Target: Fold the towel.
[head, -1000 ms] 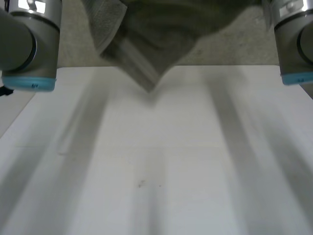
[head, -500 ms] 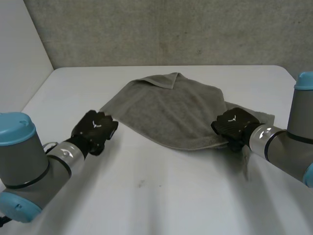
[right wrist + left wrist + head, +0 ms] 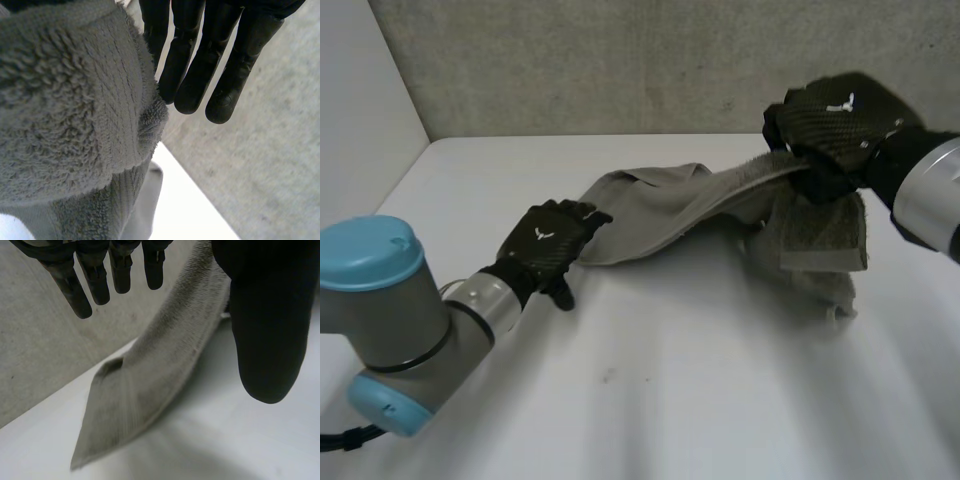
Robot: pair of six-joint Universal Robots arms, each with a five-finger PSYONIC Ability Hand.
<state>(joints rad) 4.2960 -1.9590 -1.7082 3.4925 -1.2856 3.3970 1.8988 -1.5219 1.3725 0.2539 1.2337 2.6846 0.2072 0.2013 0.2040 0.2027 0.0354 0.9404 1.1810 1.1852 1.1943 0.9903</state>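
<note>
No legible txt, white logo mark on left hand (image 3: 548,245), right hand (image 3: 840,125)

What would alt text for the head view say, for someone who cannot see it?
A robot's right hand grips a grey towel and holds that end above a white table, some cloth hanging beneath. The towel slopes down to the left hand, low at its other end.

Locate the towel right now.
Head view: the towel stretches across the far middle of the table, its right end held up in the right hand, its left end low at the left hand.
</note>
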